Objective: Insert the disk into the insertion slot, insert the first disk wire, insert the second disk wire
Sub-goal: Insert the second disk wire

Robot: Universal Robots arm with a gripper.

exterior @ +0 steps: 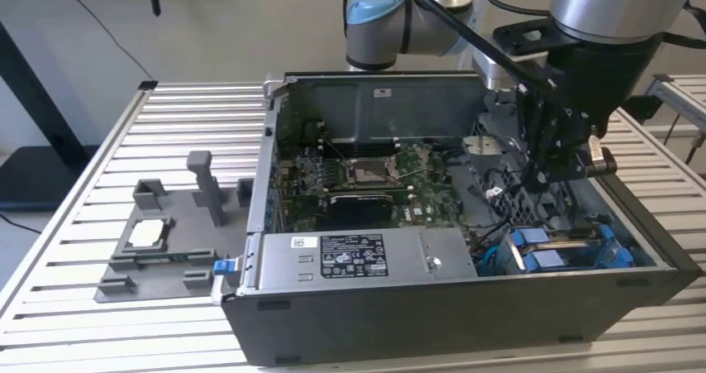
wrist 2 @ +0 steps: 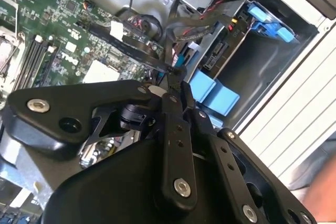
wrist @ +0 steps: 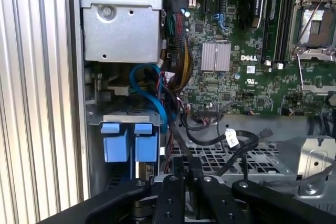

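The disk (exterior: 551, 251), with blue tabs, sits in the insertion slot (exterior: 498, 253), a grey metal bay in the front corner of the open computer case on the exterior view's right. It appears in both wrist views as blue tabs (wrist 2: 215, 94) (wrist: 128, 141) inside the grey bay (wrist 2: 227, 34) (wrist: 126, 120). My gripper (exterior: 546, 173) hangs inside the case just behind the bay. Its black fingers are shut on a thin black disk wire (wrist 2: 131, 51) (wrist: 174, 136) close to the disk's end. The gripper (wrist 2: 176, 73) (wrist: 184, 167) pinches the wire at its tip.
A silver labelled power-supply box (exterior: 353, 259) fills the case front beside the bay. The green motherboard (exterior: 375, 183) lies behind it. Loose black, red and blue cables (wrist: 152, 90) crowd around the bay. A grey fixture (exterior: 165, 245) stands on the slatted table at the exterior view's left.
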